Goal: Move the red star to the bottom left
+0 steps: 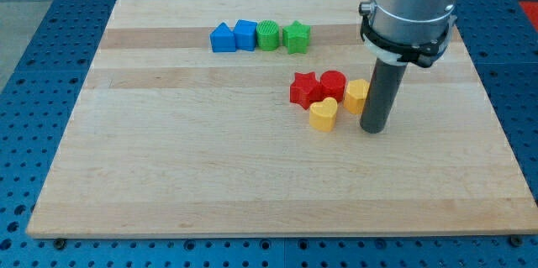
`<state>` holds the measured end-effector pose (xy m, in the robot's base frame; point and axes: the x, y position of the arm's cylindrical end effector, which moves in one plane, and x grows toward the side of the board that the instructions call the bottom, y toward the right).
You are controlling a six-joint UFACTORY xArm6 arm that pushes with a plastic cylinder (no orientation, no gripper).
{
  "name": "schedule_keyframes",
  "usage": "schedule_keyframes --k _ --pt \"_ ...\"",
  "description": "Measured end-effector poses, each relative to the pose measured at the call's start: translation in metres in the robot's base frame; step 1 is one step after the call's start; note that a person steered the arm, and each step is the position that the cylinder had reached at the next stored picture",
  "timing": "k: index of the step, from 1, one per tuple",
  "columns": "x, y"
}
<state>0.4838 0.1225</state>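
Observation:
The red star (303, 89) lies right of the board's middle, touching a red round block (333, 85) on its right. A yellow heart (324, 114) sits just below them and a yellow block (356, 96) lies right of the red round block. My tip (374, 128) rests on the board just right of the yellow block and right of the yellow heart, about 85 px right of and below the red star. The rod hides the yellow block's right edge.
A row near the view's top holds a blue house-shaped block (222, 38), a blue cube (245, 34), a green cylinder (267, 35) and a green star (296, 37). The wooden board (168, 167) lies on a blue perforated table (34, 66).

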Motion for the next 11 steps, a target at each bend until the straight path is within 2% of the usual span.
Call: schedule_keyframes --k 2,4,6,8,11 --pt "-0.029 0.0" --pt "-0.025 0.0" --pt "0.005 -0.018" --pt "-0.015 -0.027" --pt "-0.007 -0.07"
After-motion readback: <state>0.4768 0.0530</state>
